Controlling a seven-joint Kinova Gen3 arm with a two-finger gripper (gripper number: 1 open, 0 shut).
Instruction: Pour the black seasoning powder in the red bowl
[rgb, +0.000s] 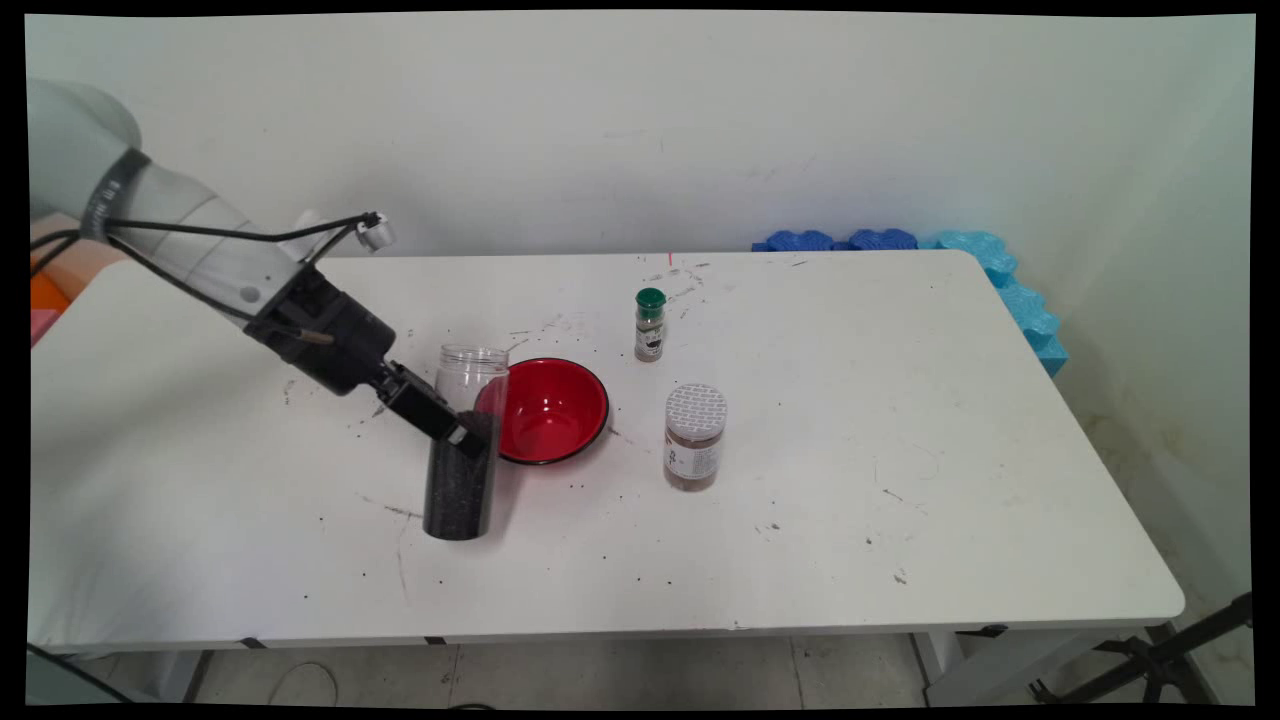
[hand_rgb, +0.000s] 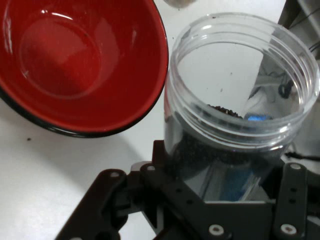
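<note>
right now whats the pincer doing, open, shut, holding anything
Pincer: shut on the clear jar of dark grains, which it holds up off the table beside the red bowl.

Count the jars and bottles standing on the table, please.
2. An open clear jar of dark grains is held off the table left of the red bowl, by the gripper. A green-capped spice bottle stands behind the bowl. A white-lidded jar stands to the bowl's right.
</note>
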